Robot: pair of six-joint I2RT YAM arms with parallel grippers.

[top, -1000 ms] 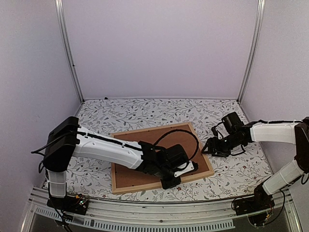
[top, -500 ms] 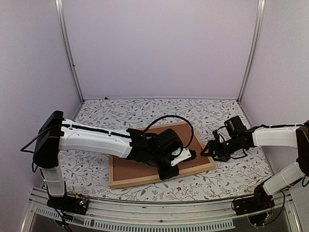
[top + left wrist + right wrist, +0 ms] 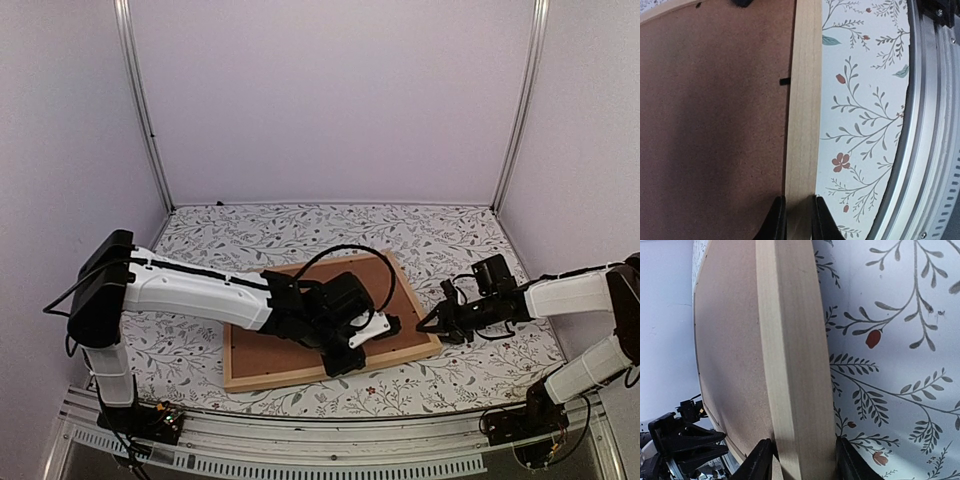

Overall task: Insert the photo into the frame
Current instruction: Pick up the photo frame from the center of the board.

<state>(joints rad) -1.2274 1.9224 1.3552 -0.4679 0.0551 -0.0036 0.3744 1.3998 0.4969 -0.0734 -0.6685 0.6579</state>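
You had L gripper (image 3: pixel 797 206) clenched on frame (image 3: pixel 270 379), bottom bar; R gripper (image 3: pixel 802 452) closing on right bar. It lay back-up, lower centre of top view, board (image 3: pixel 715 125) in. No photo visible; prob. under board, insertion unconfirmed.

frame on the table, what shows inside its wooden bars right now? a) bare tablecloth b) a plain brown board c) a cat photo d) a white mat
B: the frame holds only a plain brown board inside its light wood bars; no picture or mat shows in any view.
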